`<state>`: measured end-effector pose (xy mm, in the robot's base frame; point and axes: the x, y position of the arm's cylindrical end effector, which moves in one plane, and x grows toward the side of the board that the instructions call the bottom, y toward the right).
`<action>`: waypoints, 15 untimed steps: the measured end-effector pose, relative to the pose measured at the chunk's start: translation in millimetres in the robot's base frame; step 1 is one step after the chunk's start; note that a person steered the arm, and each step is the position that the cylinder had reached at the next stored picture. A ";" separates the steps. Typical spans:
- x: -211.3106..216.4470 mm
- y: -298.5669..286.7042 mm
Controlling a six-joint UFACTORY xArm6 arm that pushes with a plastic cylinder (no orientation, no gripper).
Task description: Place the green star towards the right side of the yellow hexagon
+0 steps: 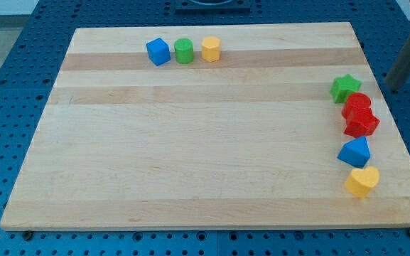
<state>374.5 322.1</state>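
The green star point(345, 87) lies near the board's right edge, at the top of a column of blocks. The yellow hexagon point(211, 49) sits near the view's top, left of centre, at the right end of a row with a green cylinder point(184, 50) and a blue cube point(158, 51). My rod comes down from the view's top right corner. My tip point(394, 87) is just off the board's right edge, to the right of the green star and apart from it.
Below the green star stand a red round block point(357, 102), a red star point(362, 123), a blue triangular block point(354, 152) and a yellow heart point(362, 182). The wooden board point(190, 142) rests on a blue perforated table point(6, 85).
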 end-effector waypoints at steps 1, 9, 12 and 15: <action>0.1 -40.4; 65.3 -146.9; 117.0 -190.3; 3.8 -227.9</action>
<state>378.2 94.2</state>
